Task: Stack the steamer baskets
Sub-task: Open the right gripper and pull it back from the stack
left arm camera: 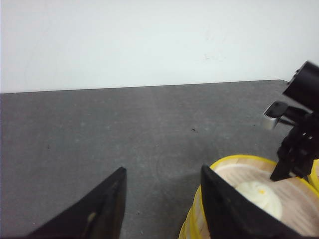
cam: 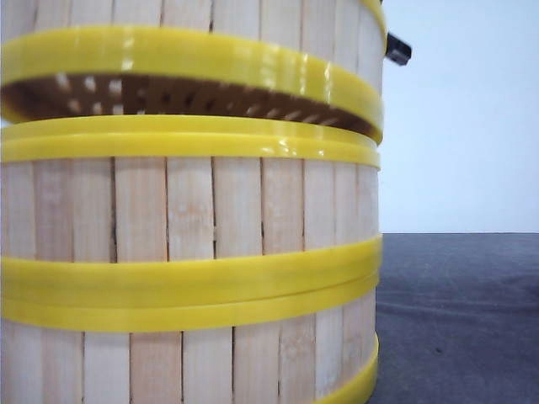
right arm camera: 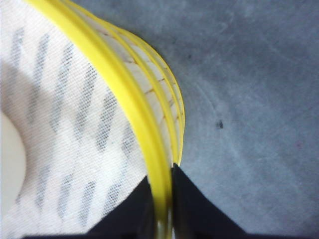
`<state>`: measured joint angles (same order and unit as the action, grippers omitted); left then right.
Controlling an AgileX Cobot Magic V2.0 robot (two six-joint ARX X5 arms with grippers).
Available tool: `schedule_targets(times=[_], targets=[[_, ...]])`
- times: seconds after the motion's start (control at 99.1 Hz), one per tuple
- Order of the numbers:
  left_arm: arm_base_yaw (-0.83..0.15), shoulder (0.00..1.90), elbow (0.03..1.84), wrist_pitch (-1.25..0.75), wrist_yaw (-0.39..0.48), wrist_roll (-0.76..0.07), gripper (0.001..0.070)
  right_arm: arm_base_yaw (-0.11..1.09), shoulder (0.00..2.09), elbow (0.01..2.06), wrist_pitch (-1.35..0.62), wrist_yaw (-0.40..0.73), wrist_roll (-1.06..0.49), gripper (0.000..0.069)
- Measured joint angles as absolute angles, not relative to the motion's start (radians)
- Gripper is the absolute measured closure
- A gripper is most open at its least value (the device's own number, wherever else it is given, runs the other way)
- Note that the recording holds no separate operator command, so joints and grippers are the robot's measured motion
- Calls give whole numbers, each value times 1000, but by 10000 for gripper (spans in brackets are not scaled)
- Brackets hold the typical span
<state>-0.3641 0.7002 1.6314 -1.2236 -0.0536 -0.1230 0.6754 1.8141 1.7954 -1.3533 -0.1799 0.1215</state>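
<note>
The front view is filled by the steamer baskets at close range. A lower basket (cam: 168, 362) carries a middle basket (cam: 194, 210). A top basket (cam: 185, 55) hangs tilted just over the middle one, with a dark gap between them that narrows to the right. My right gripper (right arm camera: 162, 174) is shut on the top basket's yellow rim (right arm camera: 114, 84), one finger inside on the white liner and one outside. A white bun (right arm camera: 10, 164) lies inside. My left gripper (left arm camera: 163, 172) is open over bare table beside the stack (left arm camera: 239, 162), holding nothing.
The dark grey table (left arm camera: 99, 129) stretches to a white wall (left arm camera: 149, 40) behind. In the left wrist view the right arm's black gripper (left arm camera: 299, 144) reaches down onto the basket's far rim. A corner of it shows at the stack's top right (cam: 397, 49).
</note>
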Motion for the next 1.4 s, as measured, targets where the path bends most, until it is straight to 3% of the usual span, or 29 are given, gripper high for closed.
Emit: schedule_targets(times=[0.545, 0.787, 1.089, 1.14, 1.291, 1.402], targets=[[-364, 700, 1631, -1224, -54, -123, 438, 705, 1827, 1806, -1353, -125, 122, 670], [-364, 700, 1631, -1224, -54, -123, 438, 731, 1827, 1806, -1353, -23, 135, 672], [-364, 699, 1631, -1224, -54, -123, 438, 733, 1827, 1806, -1353, -22, 136, 668], [-364, 699, 1631, -1224, -54, -123, 438, 733, 1828, 1806, -1353, -18, 137, 638], [-364, 699, 1631, -1223, -54, -123, 438, 725, 1831, 1813, -1353, 2, 148, 419], [-364, 699, 1631, -1222, -54, -123, 438, 719, 1840, 1829, -1354, 1, 155, 366]])
